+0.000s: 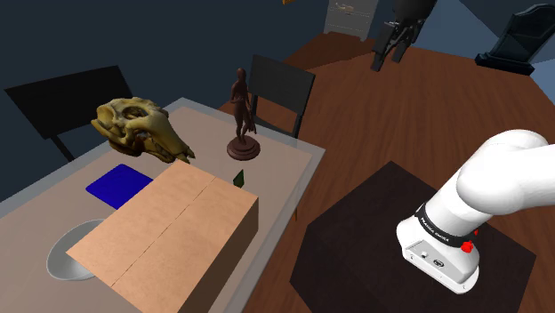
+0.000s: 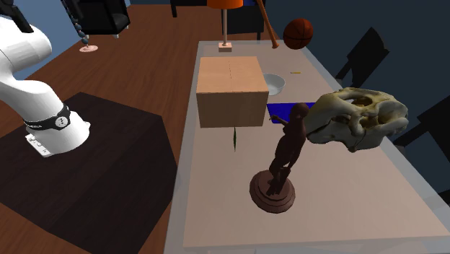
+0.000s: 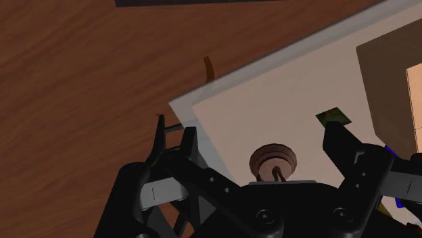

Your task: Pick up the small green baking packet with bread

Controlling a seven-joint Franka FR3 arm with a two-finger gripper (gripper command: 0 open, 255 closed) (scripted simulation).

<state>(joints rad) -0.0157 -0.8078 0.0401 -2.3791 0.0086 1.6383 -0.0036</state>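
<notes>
Brown wooden floor (image 1: 374,116), dark blue wall (image 1: 133,36), black chair (image 1: 280,89) beside long table (image 1: 276,166), pale cabinet (image 1: 351,16) behind.

Only one line can be read with certainty. The black band (image 1: 442,229) on the white robot arm (image 1: 502,173) carries a line of small white lettering, which reads "FRANKA EMIKA". The small green packet (image 3: 333,117) on the pale desk (image 3: 270,108) bears print that cannot be read.

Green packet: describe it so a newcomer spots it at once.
On the long table, find the big cardboard box. The packet stands just off the box's end that faces the dark figurine. It is the only small, thin, green thing there.
</notes>
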